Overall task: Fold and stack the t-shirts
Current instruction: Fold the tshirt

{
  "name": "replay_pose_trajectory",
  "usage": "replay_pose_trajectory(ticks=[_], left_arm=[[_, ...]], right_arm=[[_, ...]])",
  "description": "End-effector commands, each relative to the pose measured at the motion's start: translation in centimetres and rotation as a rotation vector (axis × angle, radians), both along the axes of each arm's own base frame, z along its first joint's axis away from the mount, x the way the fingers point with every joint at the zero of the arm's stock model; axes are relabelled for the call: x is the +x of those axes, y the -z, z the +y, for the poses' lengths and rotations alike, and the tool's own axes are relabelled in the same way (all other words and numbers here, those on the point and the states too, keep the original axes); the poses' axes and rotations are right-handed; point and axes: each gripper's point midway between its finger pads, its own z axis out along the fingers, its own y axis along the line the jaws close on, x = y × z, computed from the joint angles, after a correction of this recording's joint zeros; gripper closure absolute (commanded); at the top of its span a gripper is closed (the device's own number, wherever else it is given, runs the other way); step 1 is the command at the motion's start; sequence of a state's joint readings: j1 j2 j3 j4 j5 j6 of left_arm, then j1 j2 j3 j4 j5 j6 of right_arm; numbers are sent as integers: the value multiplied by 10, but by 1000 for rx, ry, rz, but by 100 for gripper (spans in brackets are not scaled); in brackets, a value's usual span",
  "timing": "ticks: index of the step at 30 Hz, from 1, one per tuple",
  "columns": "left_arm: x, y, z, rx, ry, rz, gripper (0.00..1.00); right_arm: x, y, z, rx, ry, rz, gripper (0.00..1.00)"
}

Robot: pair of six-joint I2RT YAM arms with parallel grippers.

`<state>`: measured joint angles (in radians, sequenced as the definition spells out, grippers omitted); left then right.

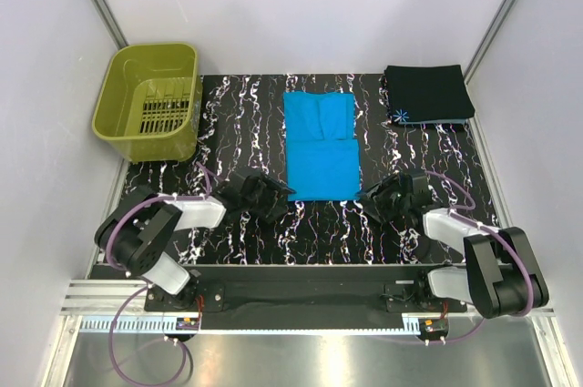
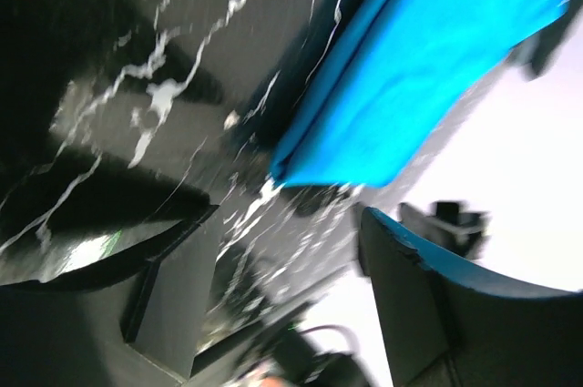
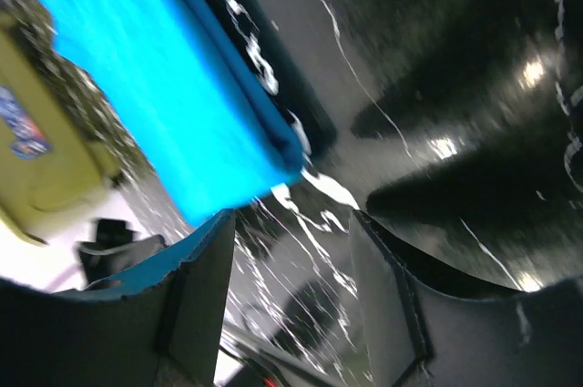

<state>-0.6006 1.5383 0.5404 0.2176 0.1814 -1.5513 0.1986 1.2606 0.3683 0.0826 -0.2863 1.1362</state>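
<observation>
The black bench [image 1: 237, 132] with white marbled veins carries everything. At its far left corner sits an olive-green plastic basket [image 1: 155, 137], standing upright with its slatted bottom visible inside.

The turquoise t-shirt [image 1: 321, 146] lies flat at the middle of the bench. It is folded into a long rectangle running near to far, with a fold line across its middle. The black t-shirt [image 1: 426, 93] lies folded at the far right corner, well apart from the turquoise one. A small blue-white starburst mark [image 1: 400, 117] shows at its near left corner.

The left gripper [image 1: 278, 194] is low over the bench, just beside the near left corner of the turquoise t-shirt. In the left wrist view its fingers [image 2: 164, 287] stand wide apart, with bare bench between them and nothing held. The shirt's folded corner [image 2: 410, 68] lies just beyond them.

The right gripper [image 1: 372, 194] mirrors it at the near right corner of the same shirt. In the right wrist view its fingers [image 3: 196, 305] are likewise spread and empty. The shirt's layered edge [image 3: 155, 86] lies just ahead of them.
</observation>
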Motion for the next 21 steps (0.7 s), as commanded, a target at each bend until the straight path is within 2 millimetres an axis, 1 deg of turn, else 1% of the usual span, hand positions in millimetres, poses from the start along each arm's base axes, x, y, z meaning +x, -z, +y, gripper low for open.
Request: replay_pose_trajectory(ticks=[1, 2, 3, 5, 7, 10, 12, 15, 16, 17, 21], left_arm=[[26, -1, 2, -90, -185, -27, 31], [24, 5, 4, -87, -211, -8, 32], [23, 7, 6, -87, -227, -3, 33], [22, 13, 12, -70, -263, 10, 37], [20, 17, 13, -54, -268, 22, 41], [16, 20, 6, -53, -257, 43, 43], [15, 21, 2, -51, -255, 54, 44], [10, 29, 1, -45, -265, 88, 46], [9, 30, 0, -47, -268, 96, 48], [8, 33, 1, -44, -275, 104, 48], [7, 39, 1, -34, -282, 127, 54]], right_arm=[[30, -16, 0, 64, 114, -109, 41], [31, -13, 1, 76, 120, -104, 42], [29, -4, 1, 73, 123, -73, 43], [35, -3, 2, 84, 132, -79, 44], [35, 3, 2, 84, 145, -46, 48], [37, 3, 2, 91, 181, -32, 51], [35, 7, -1, 73, 203, -7, 53], [34, 12, 0, 83, 213, 17, 53], [34, 13, 2, 86, 208, 19, 54], [34, 13, 4, 93, 202, 17, 56], [31, 21, 8, 85, 188, 44, 57]])
